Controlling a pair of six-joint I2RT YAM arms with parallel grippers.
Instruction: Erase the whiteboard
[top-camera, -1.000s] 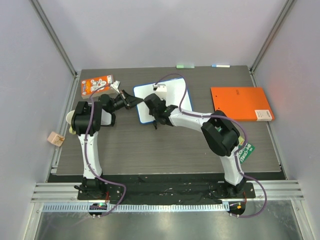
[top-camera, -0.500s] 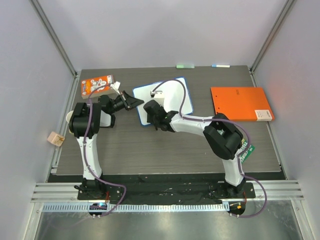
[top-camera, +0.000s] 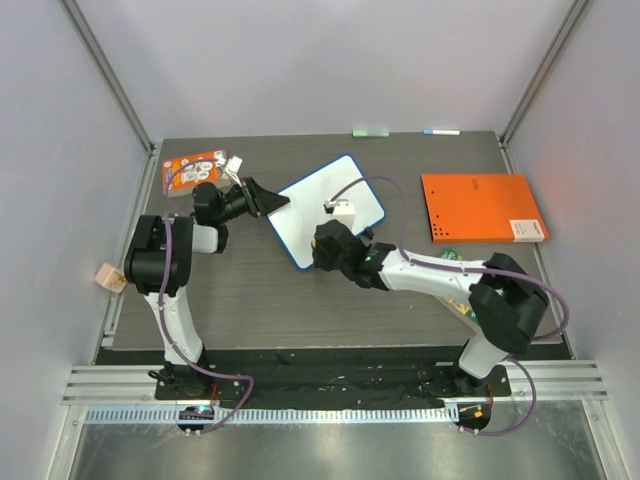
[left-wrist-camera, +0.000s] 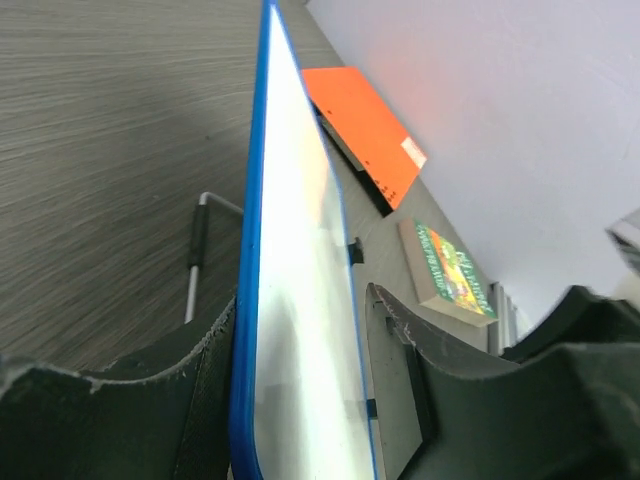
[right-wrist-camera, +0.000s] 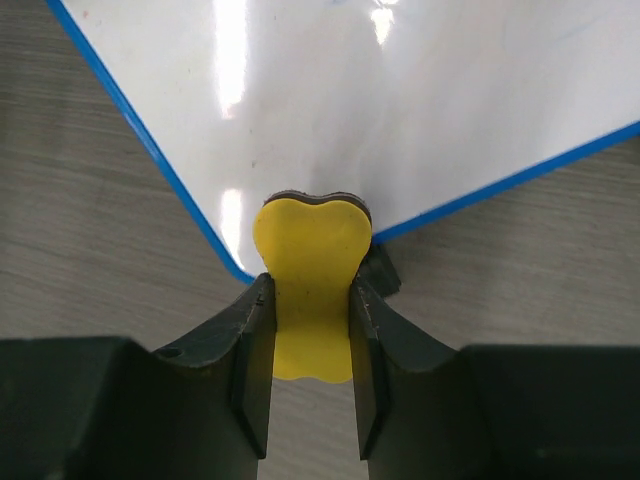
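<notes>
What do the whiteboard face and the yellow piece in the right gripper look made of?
Whiteboard: glossy, smooth coated face, going by the glare streaks; its blue frame looks like plastic. Yellow piece: matte and even in colour, probably plastic or foam; cannot tell which.

The top external camera looks steeply down from above and behind the arm bases, far enough back to take in the whole dark surface (top-camera: 300, 300). The left wrist camera rides at the left gripper (left-wrist-camera: 300, 335) and sights edge-on along the whiteboard (left-wrist-camera: 290, 250), very near, toward the orange folder (left-wrist-camera: 365, 125) that the top view also shows. The right wrist camera looks down at a slant between the fingers of the right gripper (right-wrist-camera: 310, 300), close on the yellow eraser (right-wrist-camera: 308, 250) and a corner of the same whiteboard.
</notes>
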